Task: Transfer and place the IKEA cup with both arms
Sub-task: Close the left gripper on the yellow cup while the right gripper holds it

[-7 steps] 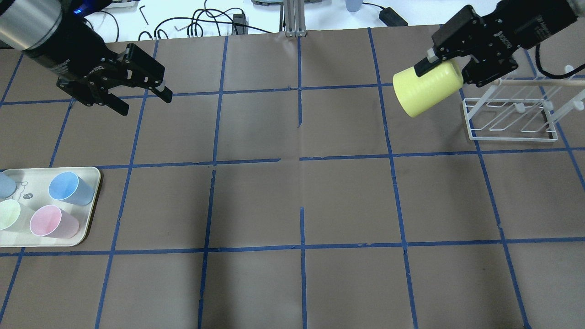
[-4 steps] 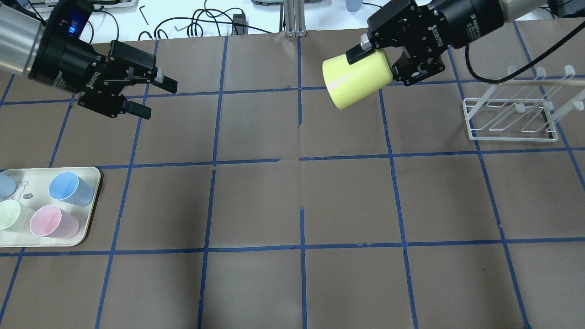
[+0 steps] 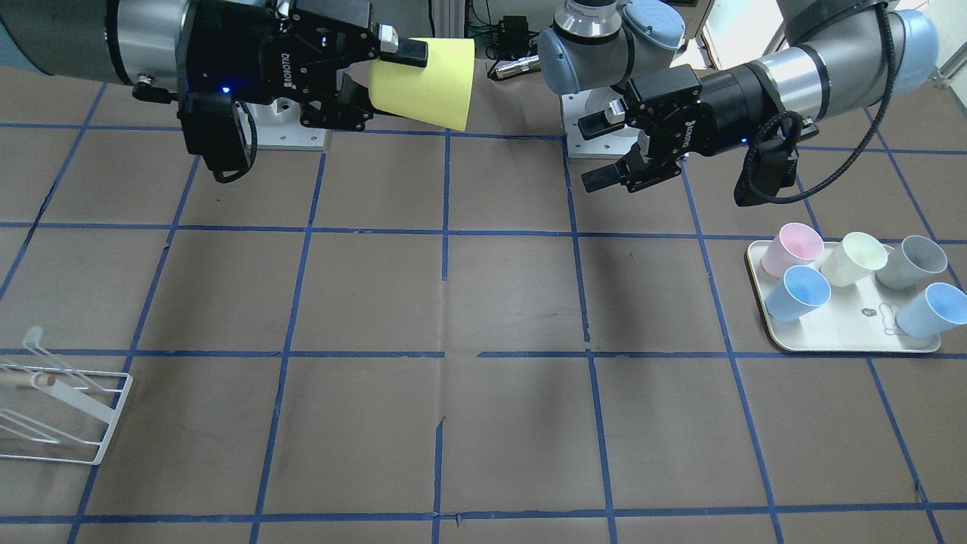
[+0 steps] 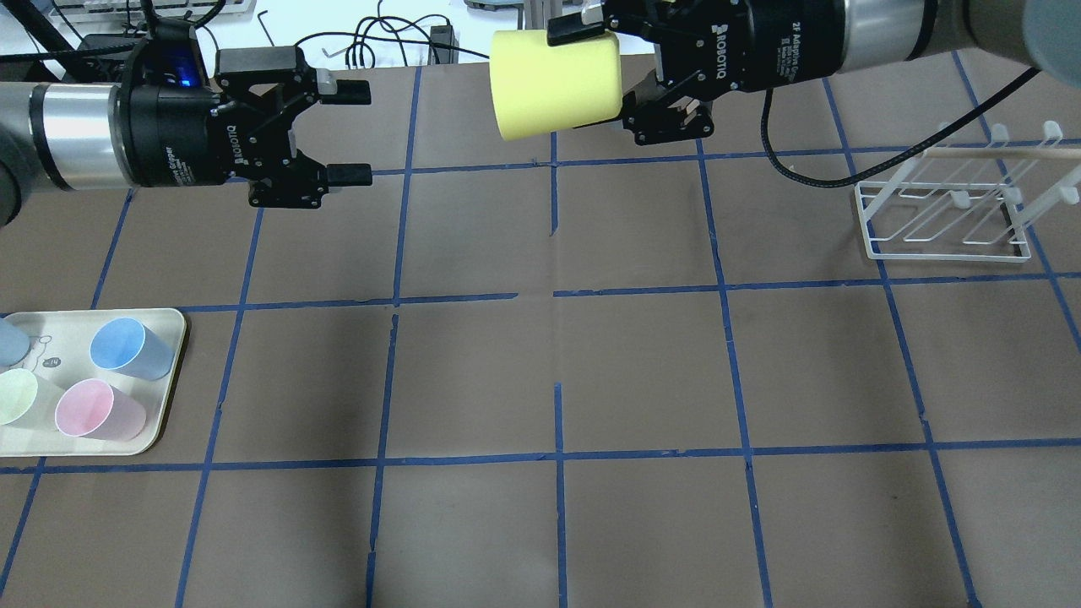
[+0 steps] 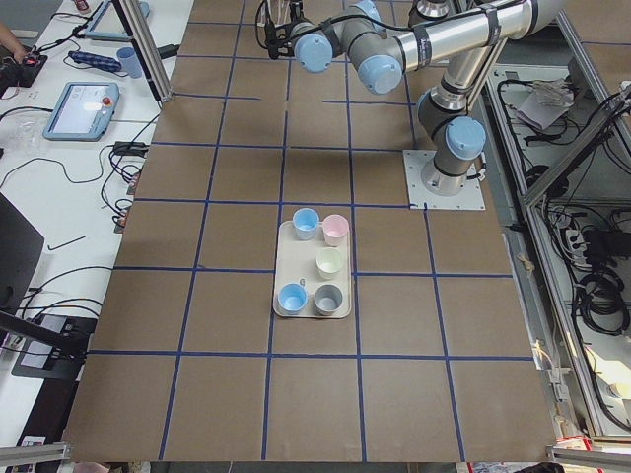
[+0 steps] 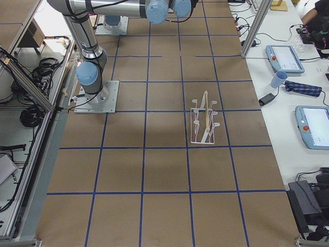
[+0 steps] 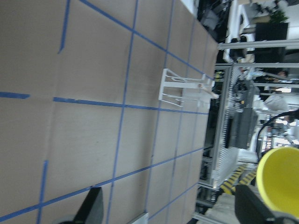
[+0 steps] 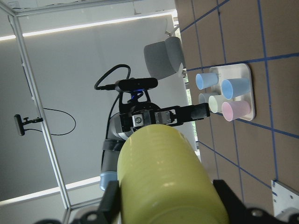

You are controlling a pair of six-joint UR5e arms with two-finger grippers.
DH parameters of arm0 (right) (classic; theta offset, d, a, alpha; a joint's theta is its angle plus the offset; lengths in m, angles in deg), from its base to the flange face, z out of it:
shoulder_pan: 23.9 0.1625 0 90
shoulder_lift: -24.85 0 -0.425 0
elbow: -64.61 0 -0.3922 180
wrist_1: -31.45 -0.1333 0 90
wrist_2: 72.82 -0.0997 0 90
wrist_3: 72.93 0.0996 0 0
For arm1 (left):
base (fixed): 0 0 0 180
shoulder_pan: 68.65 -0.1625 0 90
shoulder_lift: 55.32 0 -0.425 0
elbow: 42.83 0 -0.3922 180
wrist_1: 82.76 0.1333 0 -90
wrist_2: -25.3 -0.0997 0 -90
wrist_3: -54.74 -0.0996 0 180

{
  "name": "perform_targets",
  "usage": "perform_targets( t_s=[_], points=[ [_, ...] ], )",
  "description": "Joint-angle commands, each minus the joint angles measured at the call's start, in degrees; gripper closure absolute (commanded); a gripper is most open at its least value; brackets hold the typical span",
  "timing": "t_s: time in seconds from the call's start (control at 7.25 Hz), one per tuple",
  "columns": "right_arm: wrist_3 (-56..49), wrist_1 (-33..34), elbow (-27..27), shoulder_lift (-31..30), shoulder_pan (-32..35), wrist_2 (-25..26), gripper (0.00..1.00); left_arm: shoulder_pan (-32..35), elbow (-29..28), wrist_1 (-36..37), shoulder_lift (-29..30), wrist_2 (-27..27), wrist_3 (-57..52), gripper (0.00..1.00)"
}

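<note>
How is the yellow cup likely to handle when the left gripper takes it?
Likely light and stiff: right gripper holds the yellow cup sideways by its narrow end, no visible denting. Smooth tapered wall could slip. Set on its side, it would probably roll.

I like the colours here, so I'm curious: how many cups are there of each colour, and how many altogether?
yellow cup: 1
blue cups: 3
pink cup: 1
cream cup: 1
grey cup: 1
Total: 7 cups, 5 of them on the tray
</note>
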Motion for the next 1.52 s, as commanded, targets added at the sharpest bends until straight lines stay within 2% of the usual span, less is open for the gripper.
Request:
perform_targets(
  t_s=[0.0, 0.28, 0.69, 0.97, 1.1, 1.38],
  points=[
    [-0.12, 0.12, 1.80, -0.61, 1.82, -4.47, 0.51, 4.11, 3.82, 1.34, 0.06, 9.46, -1.08, 0.00],
    [-0.12, 0.12, 1.80, -0.61, 2.18, -4.39, 0.51, 8.70, 4.36, 1.44, -0.90, 14.22, -0.74, 0.00],
    [-0.12, 0.21, 1.80, -0.52, 2.27, -4.30, 0.50, 9.07, 6.19, 1.35, -1.87, 14.14, -1.00, 0.00],
    [-0.12, 0.12, 1.80, -0.43, 2.27, -4.30, 0.50, 9.07, 6.38, 1.44, -3.01, 14.23, -0.74, 0.18],
    [-0.12, 0.12, 1.80, -0.43, 2.27, -4.21, 0.50, 9.07, 6.38, 1.44, -3.28, 15.97, -0.65, 0.22],
    [-0.12, 0.03, 1.89, -0.43, 2.27, -4.21, 0.50, 9.07, 6.20, 1.52, -3.28, 16.17, -0.74, 0.22]
  ],
)
